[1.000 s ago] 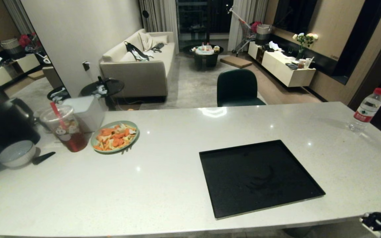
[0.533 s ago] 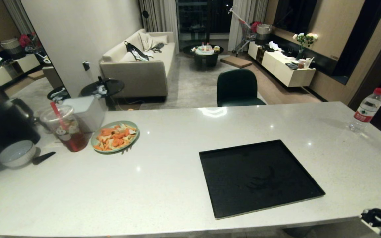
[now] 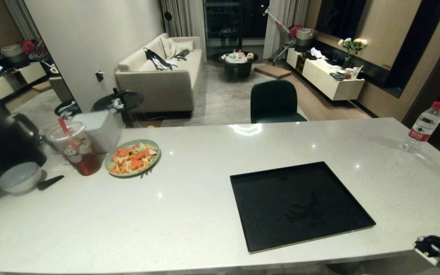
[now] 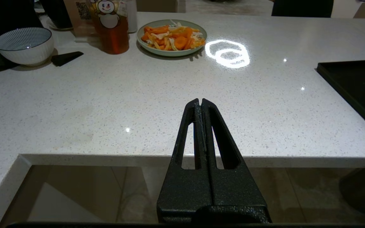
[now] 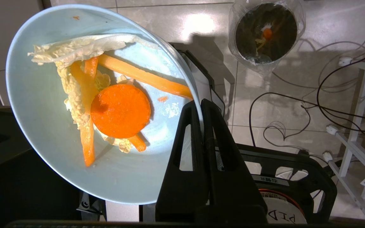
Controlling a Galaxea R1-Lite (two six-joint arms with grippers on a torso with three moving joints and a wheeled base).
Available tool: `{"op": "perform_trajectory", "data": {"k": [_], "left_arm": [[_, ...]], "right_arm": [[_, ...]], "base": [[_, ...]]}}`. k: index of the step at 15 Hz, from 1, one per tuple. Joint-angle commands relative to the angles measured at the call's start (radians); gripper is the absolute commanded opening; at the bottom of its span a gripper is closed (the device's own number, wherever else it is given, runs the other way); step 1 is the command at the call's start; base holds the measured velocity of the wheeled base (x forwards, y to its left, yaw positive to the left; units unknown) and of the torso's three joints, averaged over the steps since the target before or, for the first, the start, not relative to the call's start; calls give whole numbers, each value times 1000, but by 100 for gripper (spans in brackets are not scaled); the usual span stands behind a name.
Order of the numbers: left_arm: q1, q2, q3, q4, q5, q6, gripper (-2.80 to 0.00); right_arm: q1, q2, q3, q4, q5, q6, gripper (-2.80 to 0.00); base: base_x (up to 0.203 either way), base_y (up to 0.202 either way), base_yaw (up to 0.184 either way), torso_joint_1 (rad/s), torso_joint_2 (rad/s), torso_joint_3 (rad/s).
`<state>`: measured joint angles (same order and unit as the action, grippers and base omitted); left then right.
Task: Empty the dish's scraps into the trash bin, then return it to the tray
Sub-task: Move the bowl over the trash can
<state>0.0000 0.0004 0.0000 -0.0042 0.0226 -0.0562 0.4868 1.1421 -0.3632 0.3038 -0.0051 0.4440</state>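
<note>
Right wrist view showed you the right gripper [image 5: 201, 104] with jaws pinched on the rim of the dish [image 5: 43, 126], held tilted above the floor, the scraps [image 5: 116, 107] still inside. Your trash bin [image 5: 266, 33] stood on the floor beyond. Your tray [image 3: 300, 204] lay bare on the counter [image 3: 166, 214]. Your left gripper [image 4: 200, 103], jaws pressed together, hung at the counter edge.

Tray [image 4: 353, 85] cut off; dish [image 5: 43, 126] rim behind fingers [image 5: 212, 142]
</note>
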Motion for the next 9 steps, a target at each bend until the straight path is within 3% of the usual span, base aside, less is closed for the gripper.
{"op": "perform_trajectory", "data": {"k": [1, 7, 9], "left_arm": [[0, 1, 0, 0, 0, -1, -280], [0, 1, 0, 0, 0, -1, -280], [0, 1, 0, 0, 0, -1, -280]], "right_arm": [[1, -4, 2, 4, -1, 5, -280], [0, -2, 6, 6, -1, 12, -280], [-1, -4, 18, 3, 1, 12, -280]], "base": [[0, 0, 0, 0, 0, 0], [0, 0, 0, 0, 0, 0], [0, 0, 0, -112, 259, 156]]}}
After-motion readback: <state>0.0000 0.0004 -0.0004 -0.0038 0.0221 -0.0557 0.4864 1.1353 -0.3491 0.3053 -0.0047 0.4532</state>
